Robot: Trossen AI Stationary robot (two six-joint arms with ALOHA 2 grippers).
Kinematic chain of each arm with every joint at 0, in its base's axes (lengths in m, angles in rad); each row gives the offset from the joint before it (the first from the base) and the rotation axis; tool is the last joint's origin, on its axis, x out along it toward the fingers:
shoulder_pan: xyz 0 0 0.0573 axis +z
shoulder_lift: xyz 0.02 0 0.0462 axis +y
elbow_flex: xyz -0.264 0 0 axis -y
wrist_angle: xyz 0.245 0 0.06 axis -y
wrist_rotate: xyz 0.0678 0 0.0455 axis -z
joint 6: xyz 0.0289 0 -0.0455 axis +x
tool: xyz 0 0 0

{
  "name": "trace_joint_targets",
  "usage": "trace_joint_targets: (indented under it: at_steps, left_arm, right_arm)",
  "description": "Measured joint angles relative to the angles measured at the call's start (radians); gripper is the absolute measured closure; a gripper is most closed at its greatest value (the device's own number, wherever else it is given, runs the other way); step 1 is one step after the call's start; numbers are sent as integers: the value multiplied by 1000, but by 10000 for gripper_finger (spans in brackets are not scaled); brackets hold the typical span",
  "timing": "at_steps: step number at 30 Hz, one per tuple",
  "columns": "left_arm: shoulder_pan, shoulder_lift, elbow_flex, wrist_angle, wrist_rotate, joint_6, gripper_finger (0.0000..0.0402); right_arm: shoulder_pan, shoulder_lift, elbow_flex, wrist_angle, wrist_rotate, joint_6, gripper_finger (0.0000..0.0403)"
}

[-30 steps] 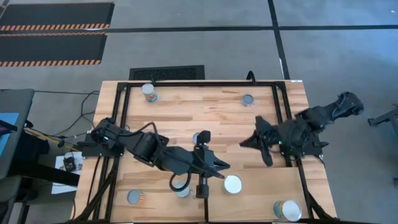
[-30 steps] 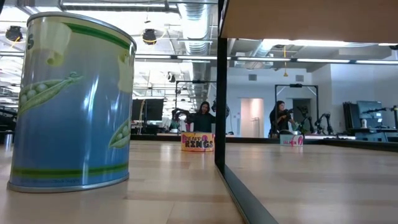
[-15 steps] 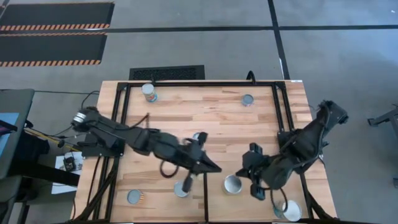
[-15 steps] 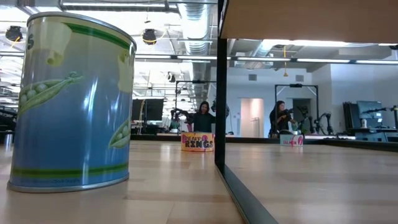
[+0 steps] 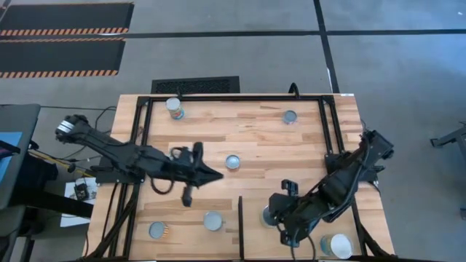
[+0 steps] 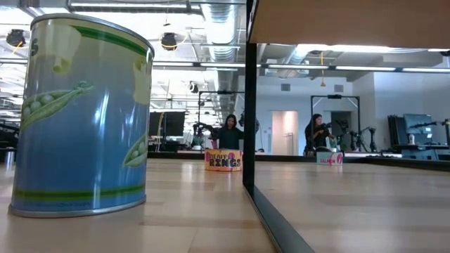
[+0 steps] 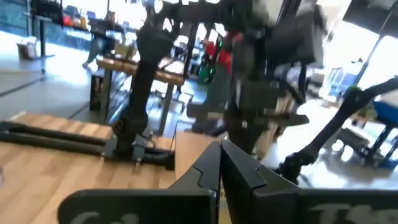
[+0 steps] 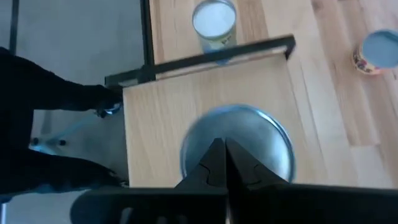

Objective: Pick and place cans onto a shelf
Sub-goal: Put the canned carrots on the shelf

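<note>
Several cans stand on the wooden table. One silver-topped can (image 8: 236, 146) stands on the pale shelf (image 5: 320, 218), just past the black divider (image 5: 240, 218). My right gripper (image 5: 275, 212) is shut and slants down over that can's top. My left gripper (image 5: 218, 175) is shut and level at mid-table, its tips just left of another can (image 5: 233, 161) and apart from it. More cans stand at the far left (image 5: 173, 108), the far right (image 5: 290, 116), near the front edge (image 5: 212, 220) (image 5: 156, 231) and on the shelf's near right (image 5: 336, 246). My right gripper's shut fingertips (image 8: 219, 155) stand over the silver top (image 8: 261, 143) of the shelf can, coming from above and slanting down. I cannot tell whether they touch it. The can stands upright on the shelf.
A black frame (image 5: 233, 97) rims the table. In the low view a tall blue pea can (image 6: 81, 116) stands close to the camera, left of the divider's post (image 6: 249, 105). People stand in the room beyond the table.
My left gripper has drawn back from the divider toward the table's left edge and a little toward the far edge, uncovering the front-edge can. My right gripper has come from mid-table toward the near edge, tipped downward, and now stands over the shelf can, which has kept its place.
</note>
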Motion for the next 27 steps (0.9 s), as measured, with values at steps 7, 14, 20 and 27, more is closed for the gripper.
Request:
trace_joint_targets:
  at_steps: [7,14,20,27]
  left_arm:
    - [6,-93,-66,-12,-58,-11,401]
    - [-4,-94,-65,-15,-79,-35,401]
    - [-2,-93,-65,-16,-81,-35,401]
    - [-3,-93,-65,-18,-81,-35,401]
  right_arm:
    - [-40,68,75,-60,-29,-100,397]
    - [-36,69,76,-91,-54,-70,397]
    - [-18,67,77,-115,-120,-28,397]
    - [16,59,78,-119,-212,67,397]
